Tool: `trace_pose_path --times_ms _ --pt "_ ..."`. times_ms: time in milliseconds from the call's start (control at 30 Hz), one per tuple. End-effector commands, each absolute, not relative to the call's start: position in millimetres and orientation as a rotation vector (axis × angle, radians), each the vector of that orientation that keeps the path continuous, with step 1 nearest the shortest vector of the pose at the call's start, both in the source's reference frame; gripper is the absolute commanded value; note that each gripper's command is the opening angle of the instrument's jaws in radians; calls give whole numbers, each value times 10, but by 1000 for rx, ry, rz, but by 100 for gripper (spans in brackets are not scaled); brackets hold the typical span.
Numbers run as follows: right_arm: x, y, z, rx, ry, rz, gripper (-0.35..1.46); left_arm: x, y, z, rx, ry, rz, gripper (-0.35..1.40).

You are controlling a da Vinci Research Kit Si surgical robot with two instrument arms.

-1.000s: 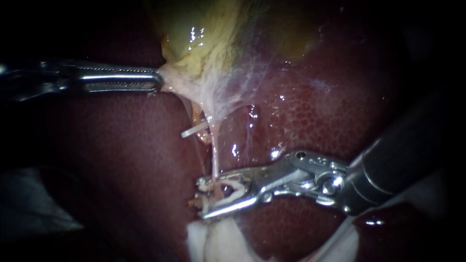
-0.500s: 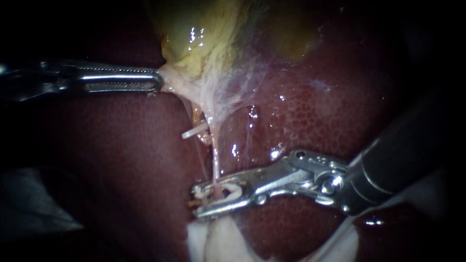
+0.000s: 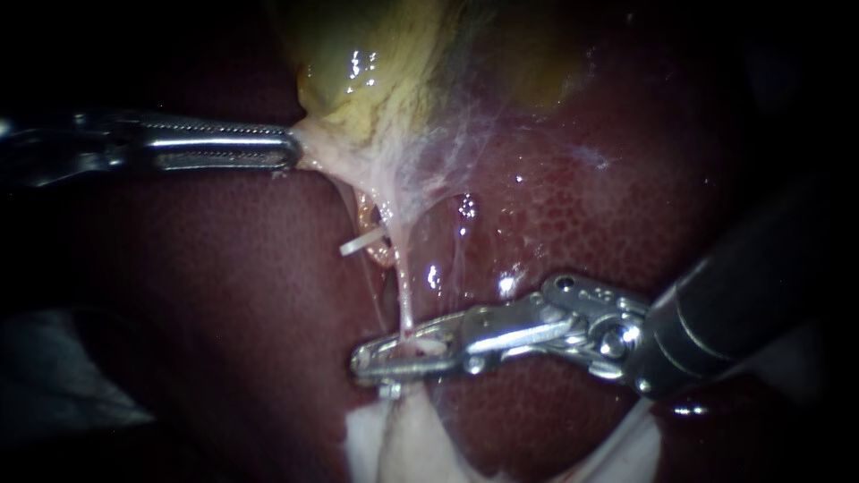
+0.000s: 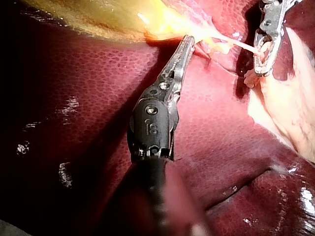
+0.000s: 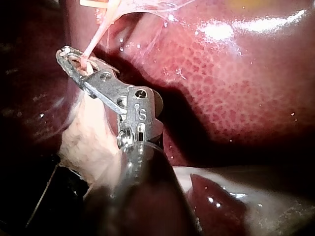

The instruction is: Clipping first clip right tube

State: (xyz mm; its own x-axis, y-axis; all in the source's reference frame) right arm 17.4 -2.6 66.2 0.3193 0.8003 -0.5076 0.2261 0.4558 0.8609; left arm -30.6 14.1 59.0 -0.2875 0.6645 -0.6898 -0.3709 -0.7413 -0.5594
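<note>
**Clip closure on the right tube [image 3: 403, 295].** The right instrument [image 3: 365, 362] enters from the lower right of the frame. Its jaws are narrowed to a slit across the tube at lower centre and touch it from opposite sides. A sliver of white, apparently the clip [image 3: 428, 344], is pinched between them. The step in hand appears to be the squeeze that sets the clip. The next move calls for a full close, then a straight opening and withdrawal, so that the jaws do not drag the thin strand.

The left instrument [image 3: 291, 149], from the left edge, has its finely toothed jaws clamped on pale tissue [image 3: 327, 156] below the gallbladder [image 3: 376, 72], drawing the strand taut. The tube is a slim, glistening, pink-white cord stretched straight, with filmy webbing fanned out above it. A second clip [image 3: 362, 241], white and rod-like, lies just left of it at mid-frame, beside a stubbier orange tube [image 3: 383, 255]. The gallbladder is yellow-green and glossy. The liver [image 3: 582, 224] is dark red, wet and finely mottled. Both instruments are bright steel.
</note>
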Motion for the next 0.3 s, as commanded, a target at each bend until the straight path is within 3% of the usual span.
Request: trace_pose_path --times_ms 33,300 --pt "173 -27 663 1073 1225 490 -35 -306 141 590 -1305 -386 2065 -35" --pt "174 -28 665 1076 1222 494 -35 -306 141 590 -1305 -385 2065 -35"
